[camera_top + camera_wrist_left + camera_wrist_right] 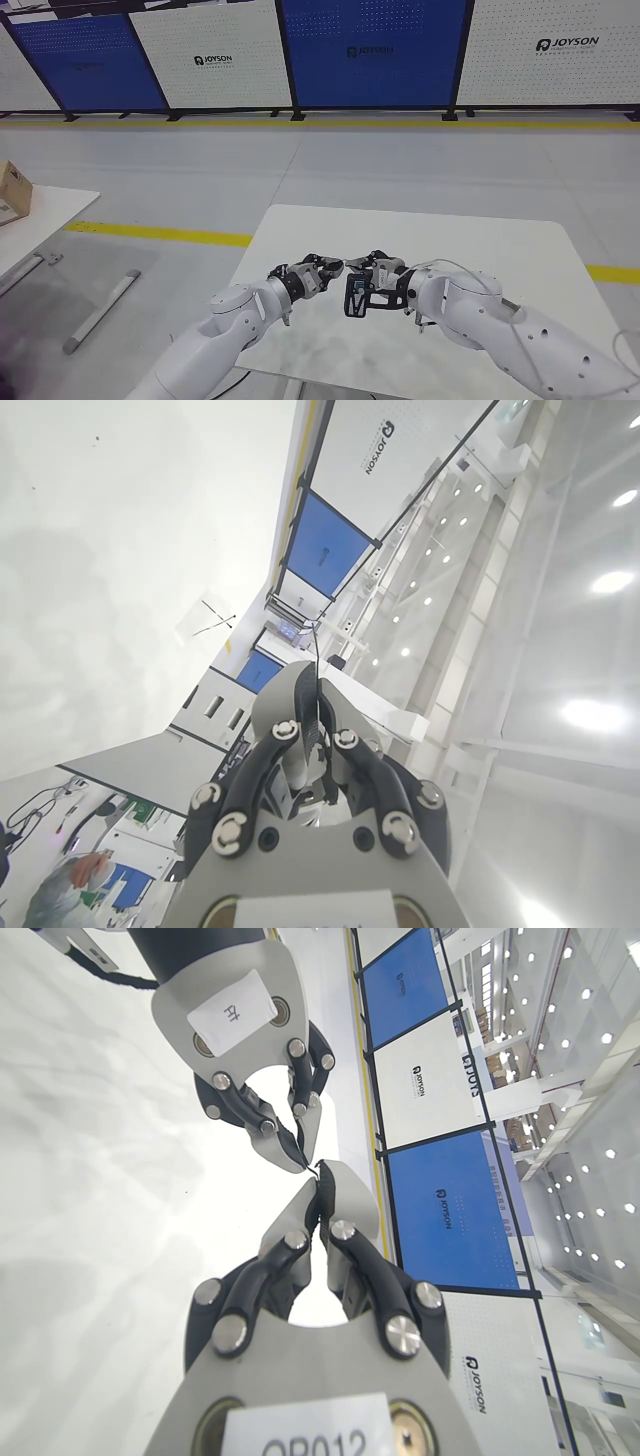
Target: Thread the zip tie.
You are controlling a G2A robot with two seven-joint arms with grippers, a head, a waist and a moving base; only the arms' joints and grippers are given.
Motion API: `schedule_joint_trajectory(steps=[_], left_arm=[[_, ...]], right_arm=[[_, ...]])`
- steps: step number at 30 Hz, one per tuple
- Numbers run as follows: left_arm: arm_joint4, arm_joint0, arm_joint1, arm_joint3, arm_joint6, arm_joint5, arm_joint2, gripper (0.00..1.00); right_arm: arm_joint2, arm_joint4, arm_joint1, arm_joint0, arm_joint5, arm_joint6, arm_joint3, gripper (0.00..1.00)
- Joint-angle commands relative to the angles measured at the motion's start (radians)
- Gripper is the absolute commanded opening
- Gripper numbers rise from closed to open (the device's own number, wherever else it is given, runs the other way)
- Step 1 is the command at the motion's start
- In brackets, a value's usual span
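Factory hall: pegboard partitions, yellow floor line.

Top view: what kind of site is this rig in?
Likely a factory or industrial test hall: blue and white pegboard partitions fence the area, a yellow line marks the grey floor, and the right wrist view shows rows of ceiling lights high overhead.

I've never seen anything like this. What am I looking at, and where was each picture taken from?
It's a two-armed robot at a white table. One picture looks down from above its arms; the other two come from cameras on each wrist. Each arm ends in a two-fingered end effector. The left end effector is shut on a thin black plastic zip tie. The right end effector, also shut, meets it tip to tip above the table.
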Motion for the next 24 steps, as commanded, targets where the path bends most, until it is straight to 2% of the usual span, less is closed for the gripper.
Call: schedule_joint_trajectory(steps=[1,2,3,6,9,12,16,18,19,24], left_arm=[[0.001,0.0,-0.002,0.0,0.003,0.001,-0.001,0.59],[0.003,0.0,-0.003,0.0,0.002,0.001,-0.001,0.47],[0.005,0.0,-0.003,0.001,0.002,0.001,-0.002,0.44],[0.006,0.002,-0.006,0.001,-0.001,0.001,-0.003,0.44],[0.009,0.002,-0.009,-0.001,0.0,0.002,-0.003,0.32],[0.013,0.001,-0.012,-0.003,0.002,0.002,-0.001,0.24],[0.007,-0.004,-0.015,-0.001,0.003,0.002,0.005,0.19],[0.004,-0.008,-0.015,0.001,0.004,0.002,0.008,0.1],[0.003,-0.009,-0.016,0.002,0.004,0.002,0.009,0.01],[0.004,-0.013,-0.017,0.004,0.004,0.002,0.011,0.0]], right_arm=[[0.0,0.0,0.0,0.0,0.0,0.0,0.0,0.0],[0.0,0.0,0.0,0.0,0.0,0.0,0.0,0.0],[0.0,0.0,0.0,0.0,0.0,0.0,0.0,0.0],[0.0,0.0,0.0,0.0,0.0,0.0,0.0,0.0],[0.0,0.0,0.0,0.0,0.0,0.0,0.0,0.0],[0.0,0.0,0.0,0.0,0.0,0.0,0.0,0.0],[0.0,0.0,0.0,0.0,0.0,0.0,0.0,0.0],[0.0,0.0,0.0,0.0,0.0,0.0,0.0,0.0],[0.0,0.0,0.0,0.0,0.0,0.0,0.0,0.0],[0.0,0.0,0.0,0.0,0.0,0.0,0.0,0.0]])
